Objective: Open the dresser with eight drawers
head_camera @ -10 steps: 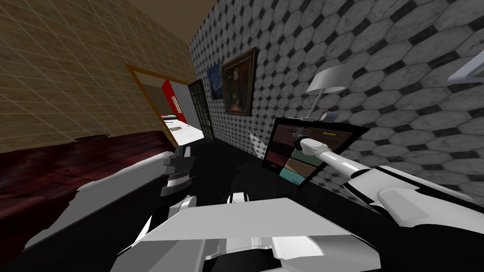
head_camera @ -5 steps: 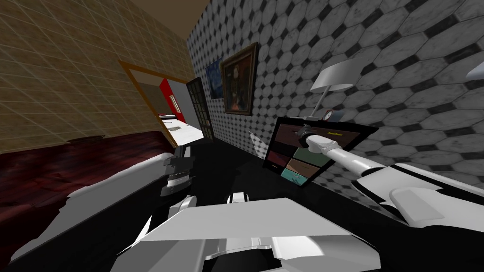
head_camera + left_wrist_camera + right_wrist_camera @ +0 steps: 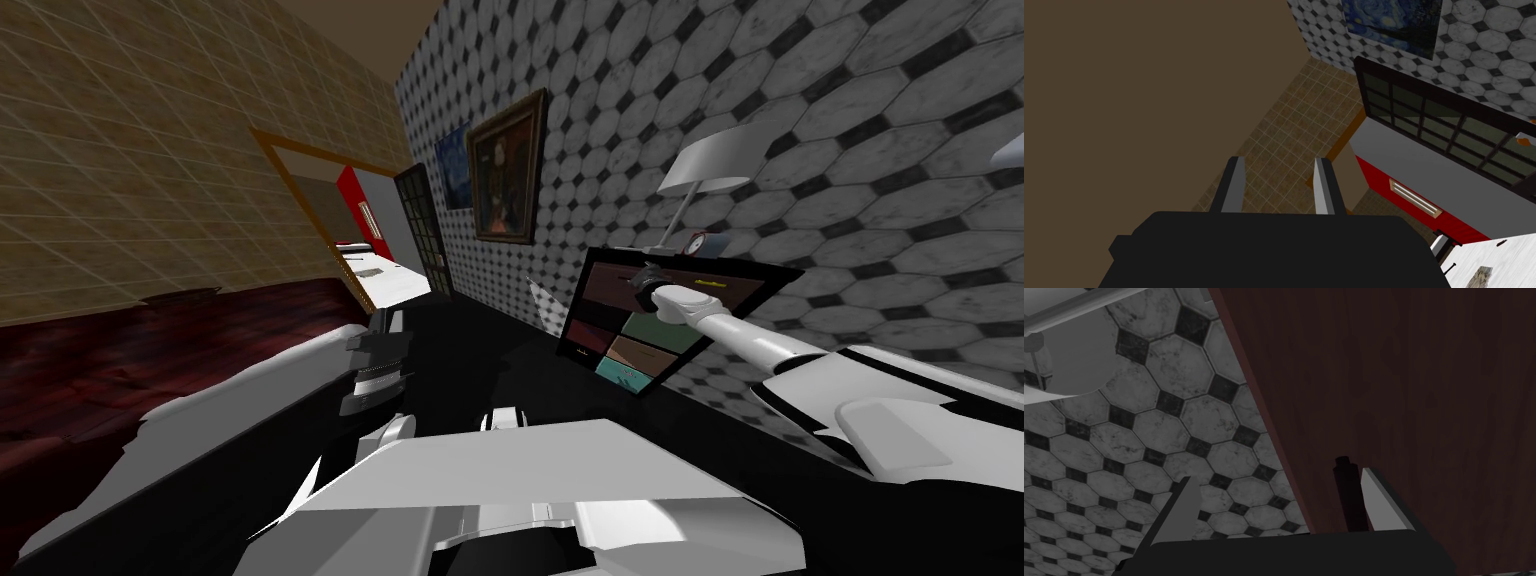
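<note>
The dresser (image 3: pixel 640 345) stands against the tiled wall, its drawer fronts dark red, green, brown and teal. My right arm reaches to its upper drawers, and the right gripper (image 3: pixel 642 280) is at a dark red front. In the right wrist view that dark red drawer front (image 3: pixel 1414 388) is close ahead. A thin dark handle (image 3: pixel 1349 493) stands between the spread fingers, right beside one finger (image 3: pixel 1381 493). The right gripper (image 3: pixel 1276 475) is open and not pressing the handle. My left gripper (image 3: pixel 1279 160) is held low at my left, open, with nothing between its fingers.
A grey lamp (image 3: pixel 705 165) and a small red clock (image 3: pixel 697 242) stand on the dresser top. A framed portrait (image 3: pixel 507 175) hangs on the tiled wall. Further left are a dark glazed door (image 3: pixel 425 235) and a doorway (image 3: pixel 350 230). The floor below shows as a black area.
The right gripper's fingers have spread wide at the drawer handle. My head view shifted slightly a second ago and has held since. The left arm is unchanged.
</note>
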